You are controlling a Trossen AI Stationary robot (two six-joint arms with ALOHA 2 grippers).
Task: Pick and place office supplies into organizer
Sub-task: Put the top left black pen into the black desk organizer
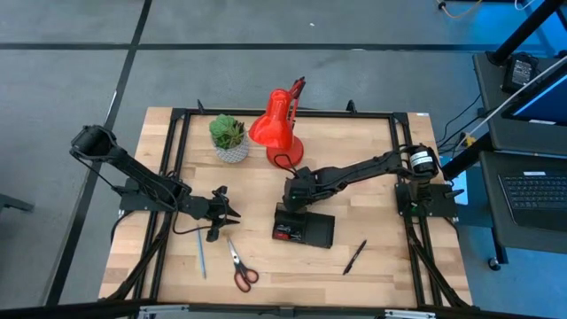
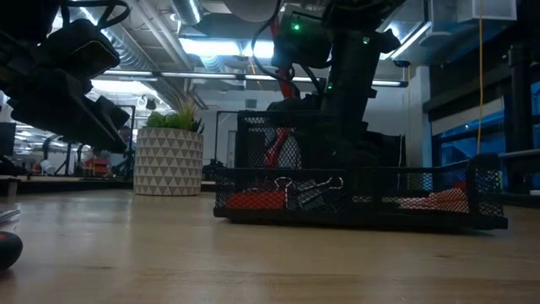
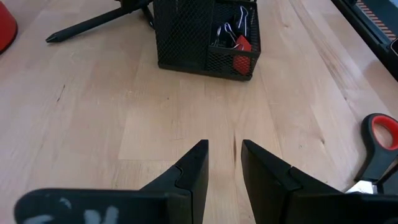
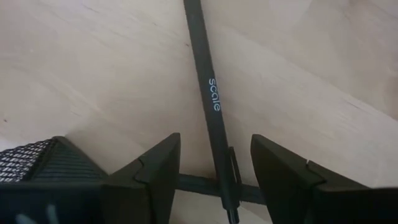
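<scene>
At the middle of the table the organizer (image 1: 306,227) sits just in front of the red desk lamp (image 1: 276,124), and it's partly filled. The low view shows binder clips (image 2: 310,192) and something red (image 2: 253,200) behind its mesh wall, with more red and pale material toward the other end, too dim to name. The left wrist view confirms clips and a small red block (image 3: 241,43) in one compartment.

The right gripper (image 1: 295,190) hovers at the organizer's back edge. In its wrist view the fingers are spread wide, with a black pen (image 4: 208,106) running between them, and I can't tell whether they grip it or it lies on the wood below. So that pen isn't in yet.

The left gripper (image 1: 218,213) waits left of the organizer, fingers slightly parted, holding nothing.

Still out on the table: the red-handled scissors (image 1: 240,267) near the front edge, the thin blue pen (image 1: 201,258) just left of them, and another black pen (image 1: 354,257) front right. I'd call this roughly half done, the long items remaining.
</scene>
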